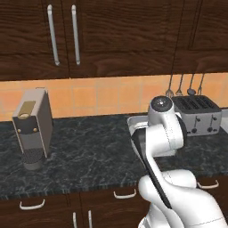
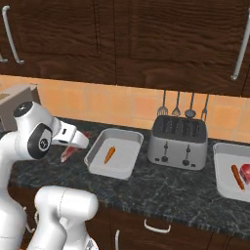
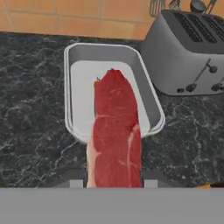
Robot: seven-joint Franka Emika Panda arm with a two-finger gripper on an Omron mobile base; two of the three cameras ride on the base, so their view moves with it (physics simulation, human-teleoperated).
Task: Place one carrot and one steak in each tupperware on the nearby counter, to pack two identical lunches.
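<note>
My gripper [image 3: 113, 180] is shut on a red-pink steak [image 3: 114, 131], which hangs just short of the near end of a light-grey tupperware [image 3: 148, 94] on the black marbled counter [image 3: 30, 109]. Behind the steak, a carrot lies in this tray, and only its tip [image 3: 96, 82] shows. In the right base view the gripper [image 2: 73, 146] holds the steak [image 2: 68, 153] left of that tupperware [image 2: 128, 141], with the carrot [image 2: 109, 155] inside. A second tupperware [image 2: 222, 171] at far right holds a carrot [image 2: 237, 177] and a steak [image 2: 245, 172].
A silver toaster [image 2: 178, 141] stands between the two trays, with utensils [image 2: 183, 110] hanging on the tiled wall behind it. A coffee machine [image 1: 33, 127] stands at the counter's left. Dark wall cabinets [image 1: 111, 31] hang above and drawers [image 1: 124, 196] sit below.
</note>
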